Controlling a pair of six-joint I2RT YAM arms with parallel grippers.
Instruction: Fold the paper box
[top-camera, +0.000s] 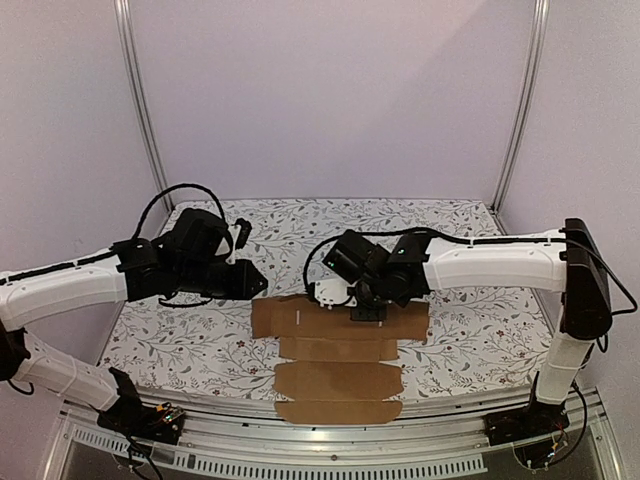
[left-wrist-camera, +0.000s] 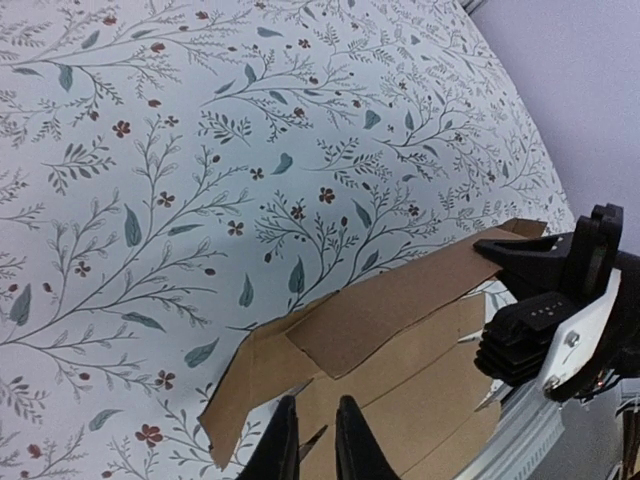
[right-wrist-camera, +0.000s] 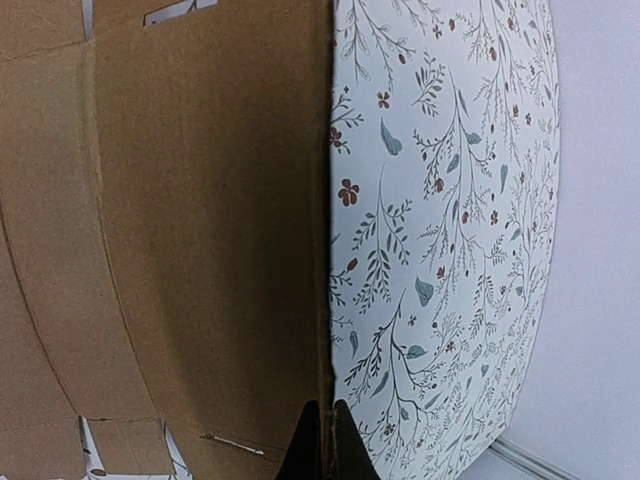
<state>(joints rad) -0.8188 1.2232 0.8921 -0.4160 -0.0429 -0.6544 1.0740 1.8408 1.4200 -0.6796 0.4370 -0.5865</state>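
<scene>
Top external: paper box (top-camera: 340, 352) lies flat, far edge under right gripper (top-camera: 368, 314)

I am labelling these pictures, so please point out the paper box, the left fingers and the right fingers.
paper box (top-camera: 338, 380): top view, on a bare near panel.
left fingers (left-wrist-camera: 355, 450): left wrist view, on the right-hand finger.
right fingers (right-wrist-camera: 346, 455): right wrist view, on the right-hand finger.

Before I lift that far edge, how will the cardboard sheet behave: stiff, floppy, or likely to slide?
The paper box will probably hinge rather than lift whole: creases cross it, and one side flap looks raised off the tablecloth. Panels between creases look fairly stiff. Thin and flat, it is likely light and may slide.
</scene>
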